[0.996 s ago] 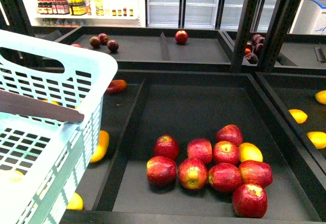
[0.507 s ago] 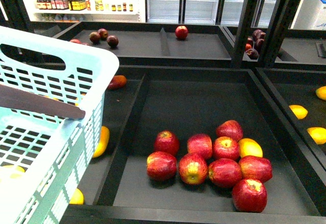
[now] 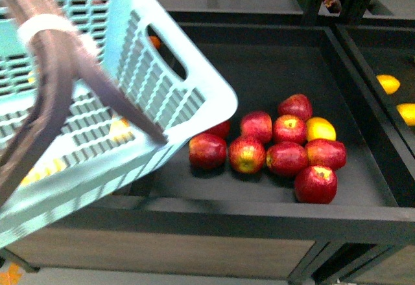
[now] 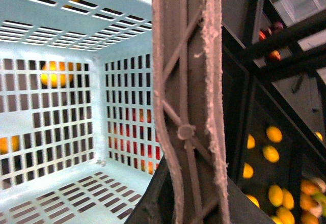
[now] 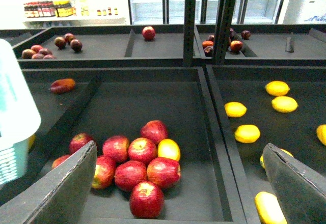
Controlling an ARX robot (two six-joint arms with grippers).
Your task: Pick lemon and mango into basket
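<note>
Basket (image 3: 194, 97) first: half a second back it sat low at the left with its rim level; now it has swung up and across, tilted, one corner overhanging the left edge of the middle bin (image 3: 259, 65) and half hiding one apple; the handles (image 3: 61, 84), bound by a white zip tie (image 3: 44, 27), have come into the front view, where only one bar showed before. Apples (image 3: 285, 159) have not stirred; the mango (image 3: 321, 129) lies among them as before, touching red ones, apart from the basket; lemons (image 3: 388, 83) lie in the next bin to the right, outside the basket too.

Front view shows neither arm; the right wrist view does: the right gripper (image 5: 179, 147) stands with its fingers (image 5: 66, 188) spread wide, nothing between them, the apples and mango beyond; it also shows more lemons than the front view. The left wrist view looks inside the basket, a handle close across the lens, orange fruit (image 4: 55, 74) glimpsed through the slotted wall; the left gripper (image 4: 153, 206) is just a dark wedge against that handle; how far it is closed I cannot tell.
</note>
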